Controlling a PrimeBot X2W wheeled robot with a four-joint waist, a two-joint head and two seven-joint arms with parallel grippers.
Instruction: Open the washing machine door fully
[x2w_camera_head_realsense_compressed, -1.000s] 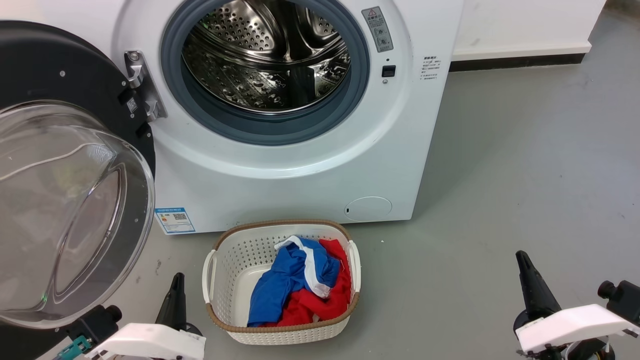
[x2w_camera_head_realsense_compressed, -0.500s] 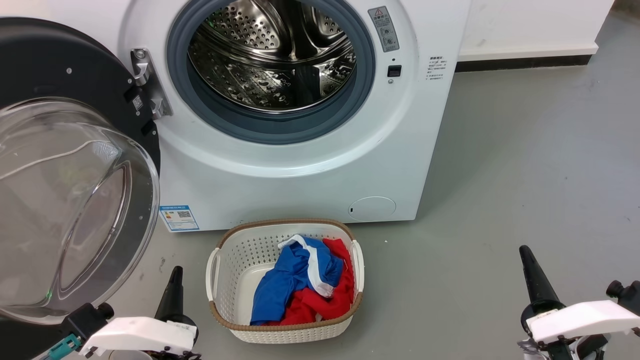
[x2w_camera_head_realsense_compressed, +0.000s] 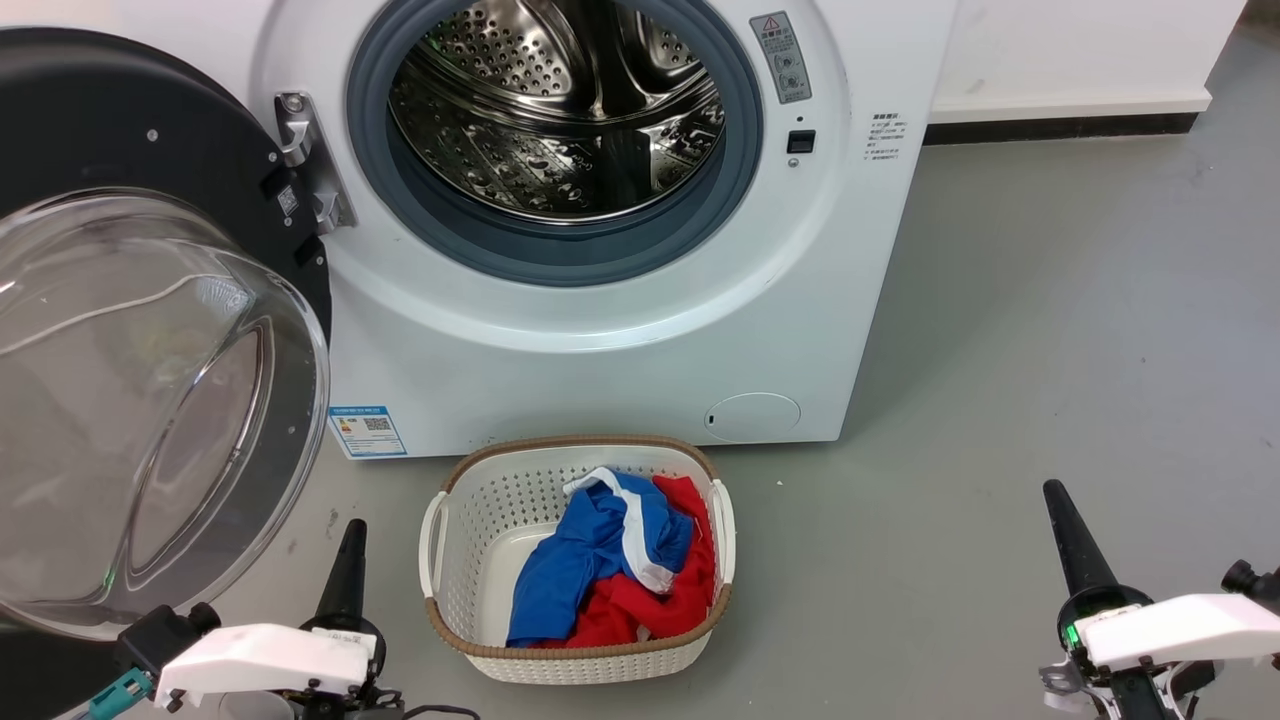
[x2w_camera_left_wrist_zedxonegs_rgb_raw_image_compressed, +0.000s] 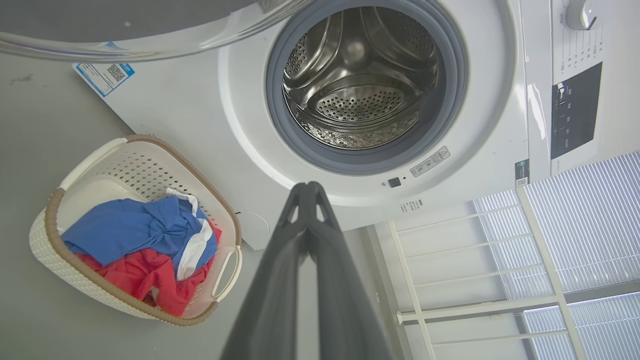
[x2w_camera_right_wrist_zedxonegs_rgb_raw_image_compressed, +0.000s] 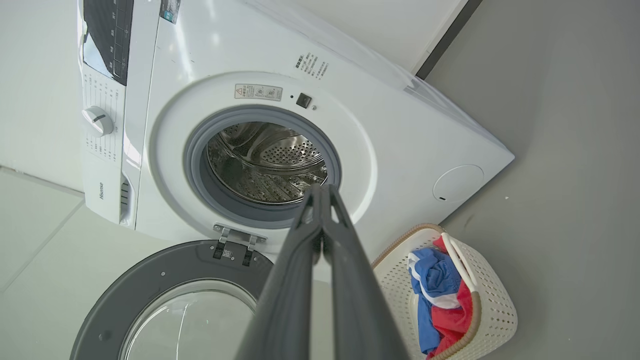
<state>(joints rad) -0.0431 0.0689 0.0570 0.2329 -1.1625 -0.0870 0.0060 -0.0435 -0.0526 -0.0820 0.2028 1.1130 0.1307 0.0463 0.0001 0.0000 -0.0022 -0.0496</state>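
Mostly the head camera has moved: the whole picture has slid a little to the right. The door sits against the machine just as it did before.

The left gripper (x2w_camera_left_wrist_zedxonegs_rgb_raw_image_compressed: 307, 189) has its two fingers pressed together and holds nothing. It is low down near the bottom edge of the washing machine door (x2w_camera_head_realsense_compressed: 150, 400) and does not seem to touch it. The right gripper (x2w_camera_right_wrist_zedxonegs_rgb_raw_image_compressed: 322, 190) is also pressed together and empty, well apart from the door. Between them stands a white basket (x2w_camera_head_realsense_compressed: 470, 510) with blue and red clothes (x2w_camera_head_realsense_compressed: 600, 570).

The door is swung out wide to the robot's left on its hinge (x2w_camera_head_realsense_compressed: 305, 160). The drum opening (x2w_camera_head_realsense_compressed: 555, 110) is all uncovered. I think the job is done, or needs just one small push more.
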